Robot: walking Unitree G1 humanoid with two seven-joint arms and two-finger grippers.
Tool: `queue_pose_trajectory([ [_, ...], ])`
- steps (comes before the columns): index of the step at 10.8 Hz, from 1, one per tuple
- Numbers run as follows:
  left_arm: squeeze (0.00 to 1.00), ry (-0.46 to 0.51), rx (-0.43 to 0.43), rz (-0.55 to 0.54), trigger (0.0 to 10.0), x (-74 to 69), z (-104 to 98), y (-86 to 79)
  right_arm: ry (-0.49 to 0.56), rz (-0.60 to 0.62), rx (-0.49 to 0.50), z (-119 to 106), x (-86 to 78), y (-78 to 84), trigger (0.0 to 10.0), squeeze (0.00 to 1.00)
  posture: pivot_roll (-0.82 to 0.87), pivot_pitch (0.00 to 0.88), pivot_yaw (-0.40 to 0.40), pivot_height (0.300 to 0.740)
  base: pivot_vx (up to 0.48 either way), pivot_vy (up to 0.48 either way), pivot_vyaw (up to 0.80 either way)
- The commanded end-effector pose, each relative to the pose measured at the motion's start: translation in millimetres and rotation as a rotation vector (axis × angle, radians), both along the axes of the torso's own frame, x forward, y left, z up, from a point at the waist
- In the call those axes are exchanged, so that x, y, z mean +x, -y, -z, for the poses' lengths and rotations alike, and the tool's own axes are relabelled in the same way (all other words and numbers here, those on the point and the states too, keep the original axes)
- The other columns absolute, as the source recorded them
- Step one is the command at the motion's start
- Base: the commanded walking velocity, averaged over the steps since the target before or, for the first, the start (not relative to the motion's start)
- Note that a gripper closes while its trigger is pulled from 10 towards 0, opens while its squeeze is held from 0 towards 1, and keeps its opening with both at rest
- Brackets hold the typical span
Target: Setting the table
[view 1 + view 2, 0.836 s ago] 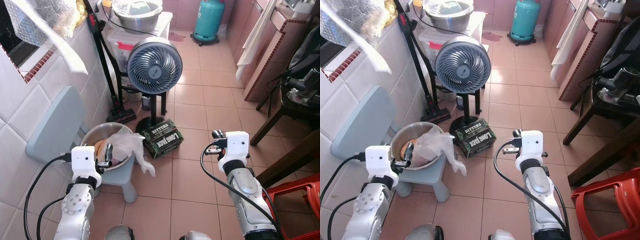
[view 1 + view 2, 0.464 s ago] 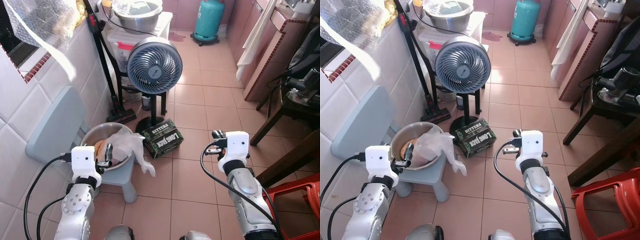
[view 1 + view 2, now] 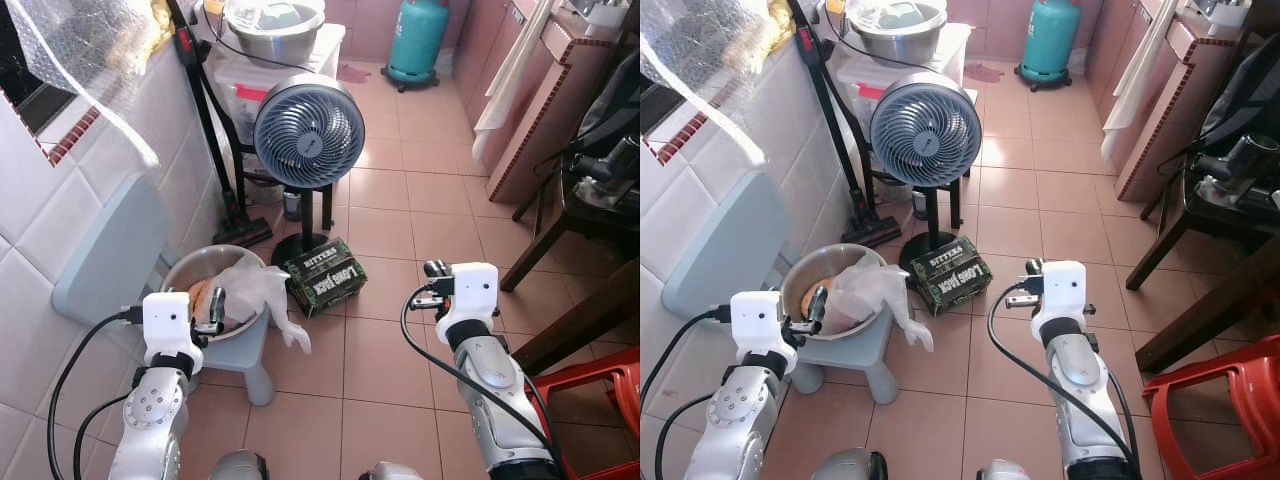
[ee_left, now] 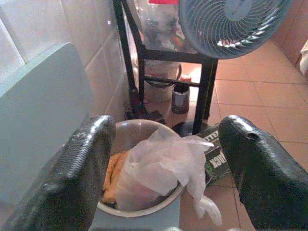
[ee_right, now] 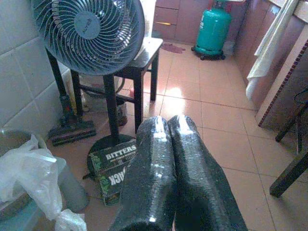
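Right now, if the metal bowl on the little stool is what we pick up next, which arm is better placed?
Left. The left gripper hovers open just short of the metal bowl, which lies between its fingers in the wrist view. The right gripper is shut and sits across the floor, to the right of the Long Jack box.

Salmon-pink tiled floor [image 3: 400, 190], teal gas cylinder [image 3: 415, 38] far back, grey-blue fan [image 3: 308, 132], dark green carton [image 3: 322, 276] with white lettering, silver bowl [image 3: 190, 272] on a pale blue stool [image 3: 250, 345], red chair [image 3: 600, 400] near right.
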State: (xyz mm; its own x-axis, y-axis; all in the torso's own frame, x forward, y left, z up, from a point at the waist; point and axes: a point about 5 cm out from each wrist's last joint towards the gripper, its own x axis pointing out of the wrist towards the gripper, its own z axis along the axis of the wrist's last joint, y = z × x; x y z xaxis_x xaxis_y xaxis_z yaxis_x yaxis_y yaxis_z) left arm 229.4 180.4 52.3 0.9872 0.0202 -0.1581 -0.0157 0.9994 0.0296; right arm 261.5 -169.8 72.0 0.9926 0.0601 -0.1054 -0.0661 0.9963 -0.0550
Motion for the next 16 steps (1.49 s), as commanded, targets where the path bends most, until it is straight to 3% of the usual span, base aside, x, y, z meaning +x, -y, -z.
queue_pose_trajectory([
  [1, 0.00, 0.125, -0.033, -0.002, 10.0, 23.9, -64, 8.7, 0.099, -0.012, -0.032, -39, -13.1, -9.0, 10.0, 0.00, -0.08, 0.190, 0.017, 0.740, 0.000, 0.000, 0.00],
  [4, 0.00, 0.125, -0.033, -0.002, 10.0, 23.9, -64, 8.7, 0.099, -0.012, -0.032, -39, -13.1, -9.0, 10.0, 0.00, -0.08, 0.190, 0.017, 0.740, 0.000, 0.000, 0.00],
  [5, 0.00, 0.135, -0.007, 0.015, 10.0, 25.5, -68, 7.2, 0.087, -0.045, -0.026, -37, -12.2, -14.3, 10.0, 0.00, -0.05, 0.195, 0.034, 0.740, 0.000, 0.000, 0.00],
  [7, 0.00, 0.151, 0.052, 0.043, 10.0, 28.5, -72, 5.0, 0.055, 0.000, -0.018, -29, -10.6, -15.4, 10.0, 0.00, -0.05, 0.186, 0.040, 0.740, 0.000, 0.000, 0.00],
  [8, 0.00, 0.157, 0.048, 0.037, 10.0, 33.0, -72, 6.7, 0.100, 0.019, -0.048, -32, -6.9, -14.2, 10.0, 0.00, -0.06, 0.163, 0.044, 0.740, 0.000, 0.000, 0.00],
  [10, 0.00, 0.156, 0.054, 0.018, 10.0, 41.8, -80, 9.6, 0.146, -0.012, -0.009, -44, -2.8, -15.8, 10.0, 0.00, -0.06, 0.121, 0.044, 0.740, 0.000, 0.000, 0.00],
  [12, 0.00, 0.224, 0.051, -0.014, 10.0, 50.7, -96, 9.7, 0.235, -0.041, -0.046, -63, 14.8, -14.0, 10.0, 0.00, -0.06, 0.097, 0.049, 0.740, 0.000, 0.000, 0.00],
  [14, 0.00, 0.224, 0.057, -0.026, 10.0, 53.3, -91, 12.6, 0.255, -0.059, -0.050, -63, 23.3, -19.3, 10.0, 0.00, -0.04, 0.070, 0.022, 0.740, 0.000, 0.000, 0.00],
  [16, 0.00, 0.184, 0.062, -0.045, 10.0, 50.1, -77, 11.1, 0.234, -0.053, -0.069, -52, 18.3, -16.0, 10.0, 0.00, -0.03, 0.023, -0.002, 0.740, 0.000, 0.000, 0.00],
])
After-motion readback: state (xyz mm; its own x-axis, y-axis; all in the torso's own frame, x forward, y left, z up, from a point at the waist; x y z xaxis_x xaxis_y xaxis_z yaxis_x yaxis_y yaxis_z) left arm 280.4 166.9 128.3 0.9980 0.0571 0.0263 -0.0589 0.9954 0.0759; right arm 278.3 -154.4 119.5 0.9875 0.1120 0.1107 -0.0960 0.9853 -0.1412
